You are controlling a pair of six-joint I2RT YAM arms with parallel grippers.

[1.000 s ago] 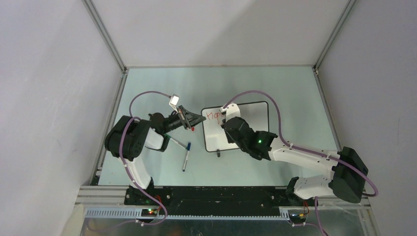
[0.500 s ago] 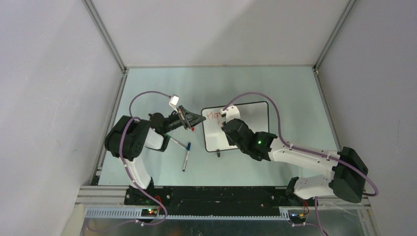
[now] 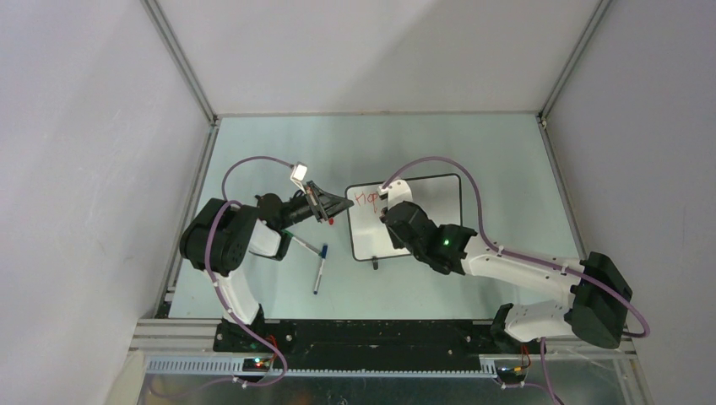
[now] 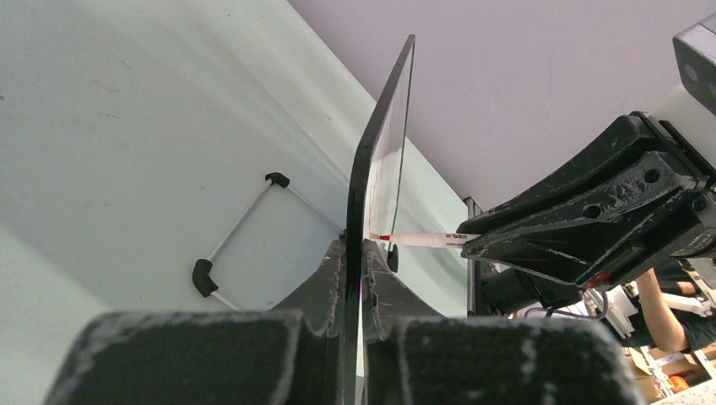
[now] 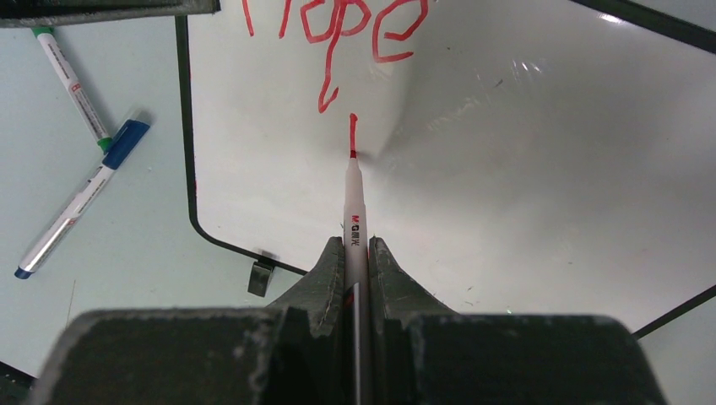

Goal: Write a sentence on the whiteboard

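Observation:
The whiteboard (image 3: 439, 202) lies mid-table, glossy white with a thin black frame; it shows edge-on in the left wrist view (image 4: 376, 169) and flat in the right wrist view (image 5: 523, 169). My left gripper (image 3: 344, 203) is shut on its left edge, where the fingers (image 4: 325, 278) pinch the frame. My right gripper (image 3: 387, 202) is shut on a red marker (image 5: 353, 211), tip touching the board. The sentence (image 5: 338, 25) reads "Hope" in red, with a curl and a short stroke (image 5: 352, 135) under it. The marker also shows in the left wrist view (image 4: 418, 240).
Two capped markers lie left of the board: a blue one (image 3: 319, 268) (image 5: 76, 202) and a green one (image 3: 304, 245) (image 5: 72, 84). A board foot (image 5: 262, 274) sticks out at its near edge. Grey walls and a metal frame bound the table.
My right gripper with the marker has shifted very slightly along the board. The left arm and the board have not moved.

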